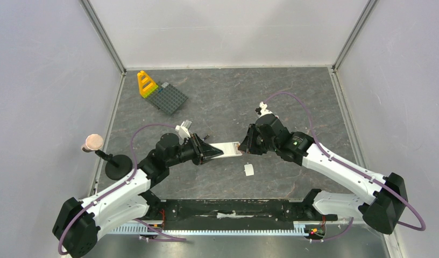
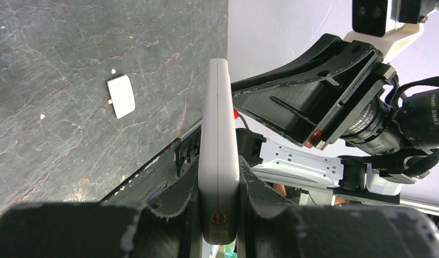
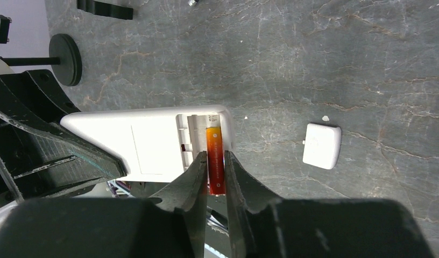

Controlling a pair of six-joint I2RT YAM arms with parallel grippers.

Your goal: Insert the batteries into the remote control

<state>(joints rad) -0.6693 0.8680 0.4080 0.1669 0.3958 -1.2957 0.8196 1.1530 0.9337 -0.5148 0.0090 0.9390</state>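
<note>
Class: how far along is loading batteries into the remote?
Done: the small white rectangular battery cover is off, lying aside. In hand: the left tool clamps the white remote; right tool holds a red-orange cylindrical battery at its open compartment. Left: seating it, remaining batteries, cover.

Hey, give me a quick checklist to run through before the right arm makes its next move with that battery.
1. remote clamped by left gripper: ok.
2. battery cover off, lying on table: ok.
3. red-orange battery between right gripper fingers: ok.
4. Battery lined up with open compartment: ok.
5. Battery seated flat: cannot tell.
6. Polarity: cannot tell.
</note>
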